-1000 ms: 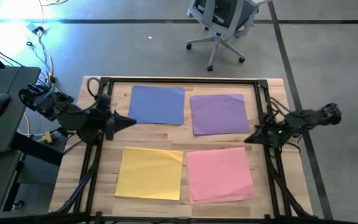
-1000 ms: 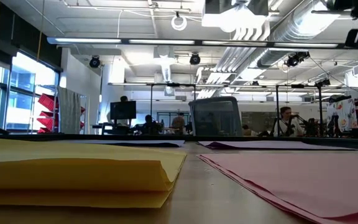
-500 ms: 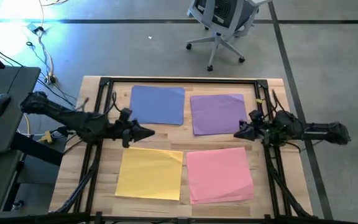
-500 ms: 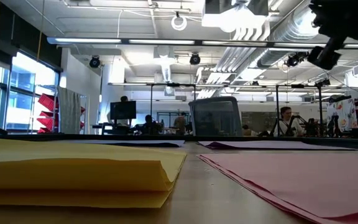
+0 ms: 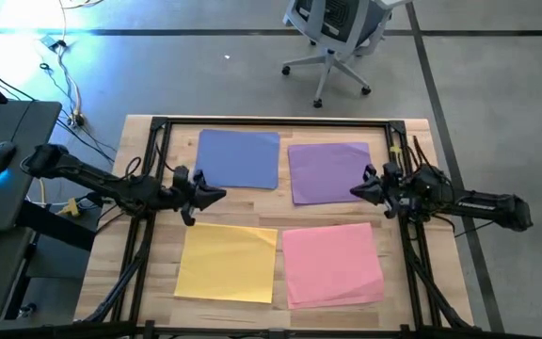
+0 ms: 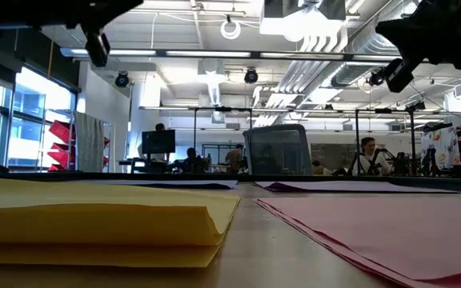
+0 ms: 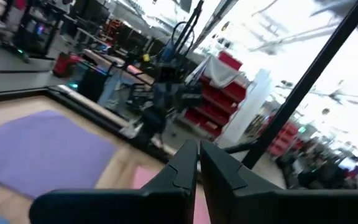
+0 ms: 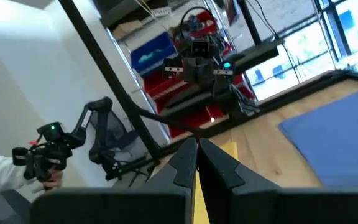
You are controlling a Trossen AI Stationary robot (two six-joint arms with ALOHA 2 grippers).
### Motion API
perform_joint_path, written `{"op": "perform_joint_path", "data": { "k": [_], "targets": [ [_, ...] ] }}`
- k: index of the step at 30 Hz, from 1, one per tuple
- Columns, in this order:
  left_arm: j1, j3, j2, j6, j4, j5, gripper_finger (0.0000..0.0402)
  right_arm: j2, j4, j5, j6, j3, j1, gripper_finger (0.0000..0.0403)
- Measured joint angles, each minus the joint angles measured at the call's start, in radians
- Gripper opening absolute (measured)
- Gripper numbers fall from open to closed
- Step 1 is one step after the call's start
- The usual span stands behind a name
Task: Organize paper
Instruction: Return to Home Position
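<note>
Paper, four piles sorted by colour, flat on the table [image 5: 412, 132]: blue paper [image 5: 239, 158] back left; purple paper [image 5: 332, 172] back right; yellow paper [image 5: 227, 262] front left; pink paper [image 5: 333, 264] front right; each pile apart in its own quarter, so the sorting looked complete. Left gripper [image 5: 216, 196]: fingers closed on nothing, raised over the gap between blue and yellow. Right gripper [image 5: 357, 191]: likewise closed and empty, raised over the purple pile's front right corner; both held clear, judged to avoid disturbing the sheets.
</note>
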Motion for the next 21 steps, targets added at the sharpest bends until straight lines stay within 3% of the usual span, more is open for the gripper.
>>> {"op": "perform_joint_path", "data": {
  "k": [5,16,19,21],
  "targets": [
    [0.000,-0.068,0.001,0.022,-0.039,-0.062,0.0000,0.000,-0.054,-0.003,0.039,0.000,0.000,0.0000],
    [0.000,-0.071,-0.001,0.015,-0.351,-0.064,0.0000,-0.001,-0.117,-0.003,0.041,-0.001,0.000,0.0000],
    [-0.008,-0.092,-0.099,0.015,-0.454,-0.065,0.0000,-0.022,-0.100,-0.003,0.042,-0.036,0.000,0.0000],
    [0.001,-0.126,-0.164,0.015,-0.432,-0.053,0.0000,-0.035,-0.082,-0.003,0.040,-0.073,0.000,0.0000]
  ]
}}
